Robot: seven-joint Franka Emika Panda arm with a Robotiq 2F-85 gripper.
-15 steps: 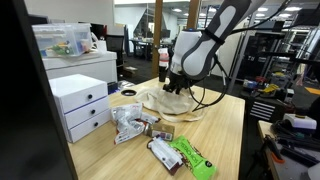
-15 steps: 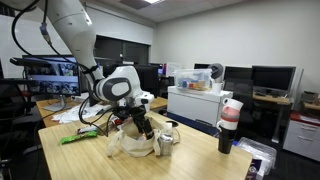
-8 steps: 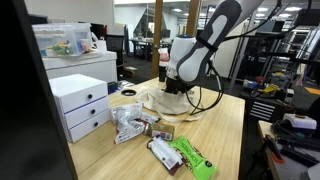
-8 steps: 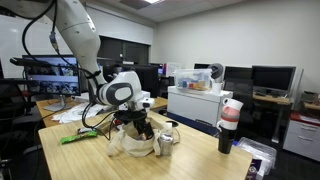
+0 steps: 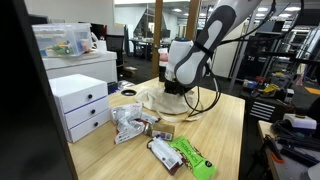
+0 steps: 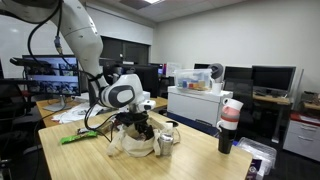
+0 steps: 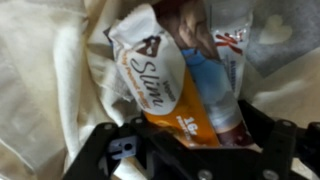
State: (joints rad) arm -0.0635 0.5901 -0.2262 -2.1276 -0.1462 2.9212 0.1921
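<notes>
My hand (image 7: 195, 140) has sunk lower into the cream bag (image 5: 160, 104) on the far side of the desk (image 5: 225, 125). Its fingers are spread left and right of the orange snack packet (image 7: 160, 80) inside, not yet pinching it. I think the grasp is ready.

Open-plan office: monitors (image 6: 268, 79) and drawer cabinet (image 5: 82, 102).

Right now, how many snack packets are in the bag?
3: orange-and-white packet in the middle, blue packet beside it, red-and-white packet top right. More may hide underneath.
</notes>
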